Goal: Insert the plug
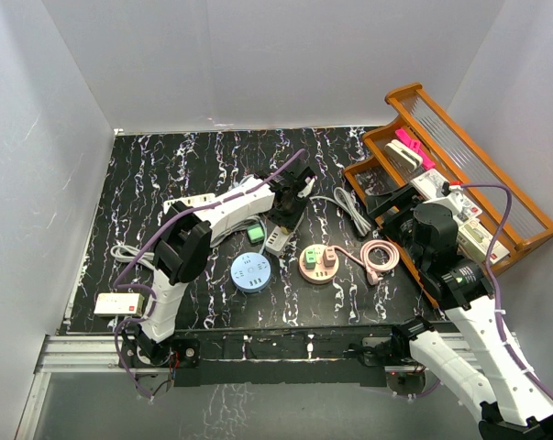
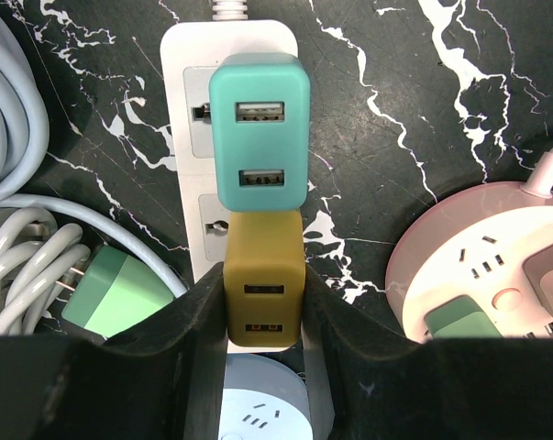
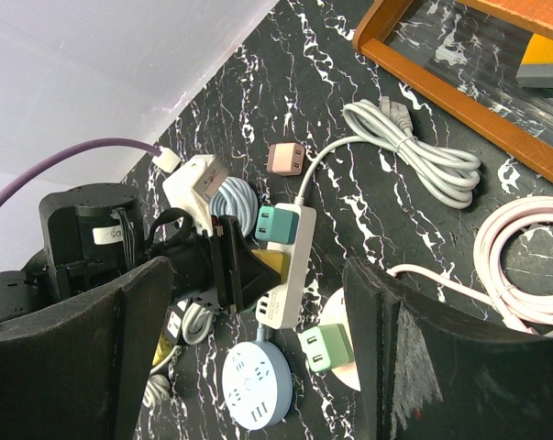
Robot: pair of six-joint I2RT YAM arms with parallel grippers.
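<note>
In the left wrist view, a mustard-yellow plug (image 2: 263, 293) stands on the white power strip (image 2: 180, 110), directly below a teal plug (image 2: 259, 142) seated in the strip's upper socket. My left gripper (image 2: 262, 316) is shut on the yellow plug, one black finger pressed against each side. From above, the left gripper (image 1: 290, 197) reaches down over the strip (image 1: 276, 240). My right gripper (image 3: 258, 275) hangs open in the air at the right (image 1: 386, 203), with nothing between its fingers. It looks toward the strip (image 3: 299, 261) and the yellow plug (image 3: 278, 266).
A blue round socket hub (image 1: 250, 271) and a pink round hub (image 1: 318, 264) lie near the strip. A green plug (image 3: 326, 348) sits on the pink hub. A loose pink plug (image 3: 285, 158), a white cable bundle (image 3: 414, 147), a pink cable coil (image 1: 379, 255) and a wooden rack (image 1: 450, 174) are nearby.
</note>
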